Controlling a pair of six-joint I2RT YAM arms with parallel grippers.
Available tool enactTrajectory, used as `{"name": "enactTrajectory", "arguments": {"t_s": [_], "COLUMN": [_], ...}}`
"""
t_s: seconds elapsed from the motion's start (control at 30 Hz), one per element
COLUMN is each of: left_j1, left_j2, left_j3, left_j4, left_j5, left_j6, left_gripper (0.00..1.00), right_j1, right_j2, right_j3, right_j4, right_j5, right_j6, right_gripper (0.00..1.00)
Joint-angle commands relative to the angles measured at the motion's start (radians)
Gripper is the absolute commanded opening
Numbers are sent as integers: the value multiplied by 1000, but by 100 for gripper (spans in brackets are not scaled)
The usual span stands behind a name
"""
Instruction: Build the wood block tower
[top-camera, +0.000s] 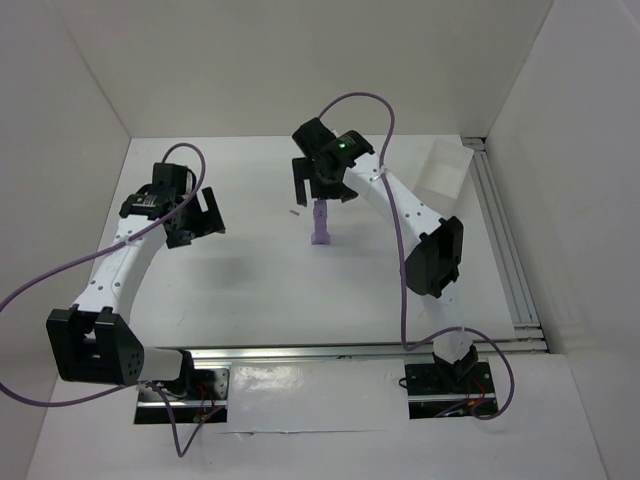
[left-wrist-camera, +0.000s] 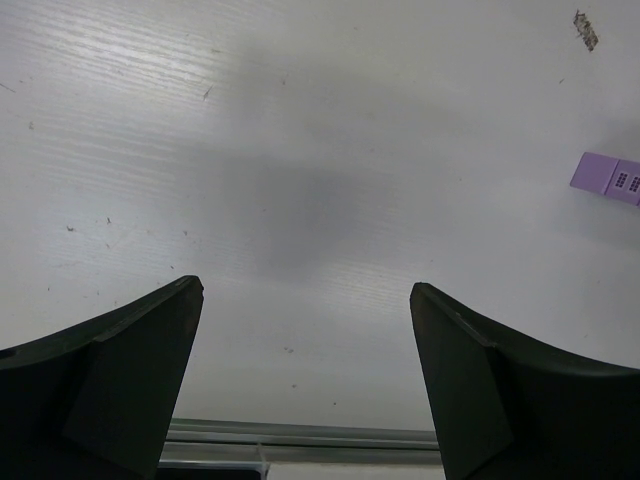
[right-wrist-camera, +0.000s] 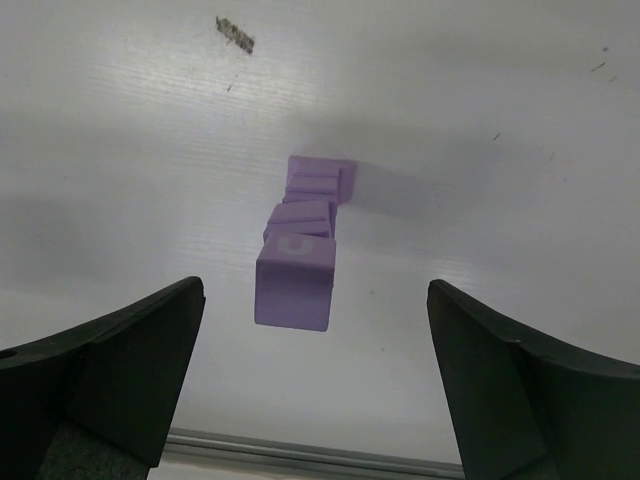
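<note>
Right gripper (right-wrist-camera: 314, 292), jaws spread, hangs above the tower (top-camera: 321, 225) (top cube (right-wrist-camera: 296, 282) bears an embossed mark resembling U); left gripper (left-wrist-camera: 305, 300) likewise parted.

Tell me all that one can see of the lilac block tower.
The tower is a narrow upright column of small matte lilac cubes, stacked slightly unevenly, wider at the base. Its top cube bears a faint mark. It stands on the white table, mid-table. The right gripper hangs open above it, not touching.
</note>
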Motion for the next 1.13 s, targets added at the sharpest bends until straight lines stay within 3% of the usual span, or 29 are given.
{"name": "enactTrajectory", "arguments": {"t_s": [0.0, 0.17, 0.33, 0.57, 0.77, 1.1], "left_j1": [5, 5, 5, 5, 5, 5], "left_j2": [-33, -47, -70, -126, -137, -166], "left_j3": [-9, 11, 11, -18, -55, -64], "left_j4": [13, 13, 4, -5, -5, 4], "left_j5": [3, 13, 37, 80, 122, 125], "left_j6": [18, 18, 18, 27, 36, 45], "left_gripper": [98, 98, 98, 98, 98, 98], "right_j1": [-7, -59, -214, -288, -288, -267], "right_j2": [-77, -339, -566, -735, -832, -1103], "right_j3": [79, -240, -531, -955, -1151, -1452], "right_j4": [-1, 244, 327, 389, 386, 541], "right_j5": [124, 309, 319, 310, 278, 256], "right_j6": [24, 83, 152, 251, 319, 284], "right_gripper": [99, 99, 99, 99, 99, 99]}}
